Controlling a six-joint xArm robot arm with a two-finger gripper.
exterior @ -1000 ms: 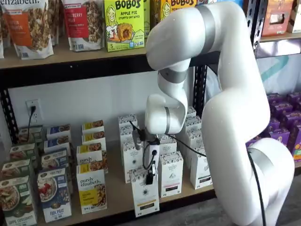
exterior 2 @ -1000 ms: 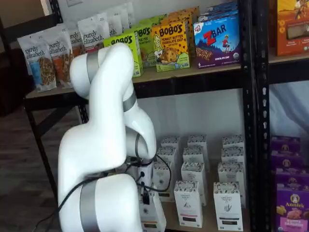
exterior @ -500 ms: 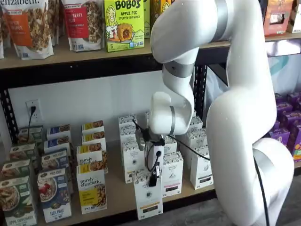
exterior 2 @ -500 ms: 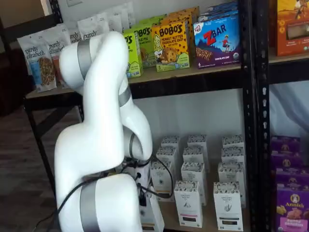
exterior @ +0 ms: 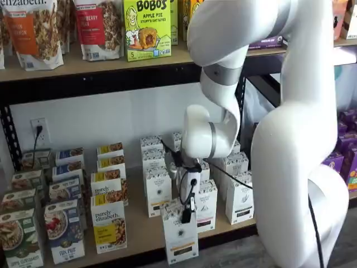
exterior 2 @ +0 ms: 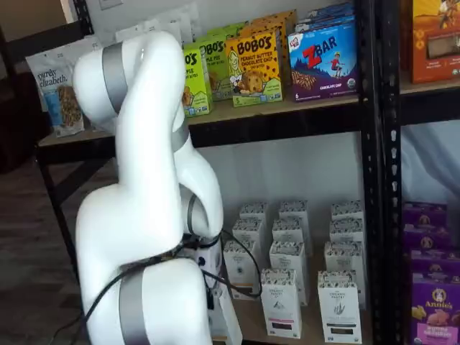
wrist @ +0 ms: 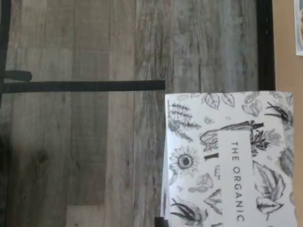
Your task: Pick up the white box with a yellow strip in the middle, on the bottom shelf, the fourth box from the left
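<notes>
Shelf front, left to right. Sitting at about 8 o'clock in a shelf view: cereal boxes (exterior: 64,229), crowding the left end of the bottom shelf (exterior: 142,231). Standing just right of them: "purely elizabeth" boxes (exterior: 109,223), yellow-panelled, in a short column running back toward the wall. Standing further right: white cartons with black strips (exterior: 158,190), in rows.

Hanging at about 6 o'clock: the white box (exterior: 179,233), speckled top uppermost, front face outward, bottom edge overlapping the black front rail. Clamping its top from above: the gripper (exterior: 188,211), fingers closed on the carton, cable looping beside the white body. Rising to 12 o'clock and filling the right half: the arm (exterior: 301,139).

In the other shelf view, hiding the gripper: the arm's lower bulk. Showing only as a white sliver at about 6 o'clock, beside the arm: the held box (exterior 2: 228,320).

In the wrist view, filling one corner: the box's leaf-printed top panel (wrist: 229,158), lettered "THE ORGANIC". Lying beyond it: grey plank floor (wrist: 85,142) and a black rail (wrist: 264,45).
</notes>
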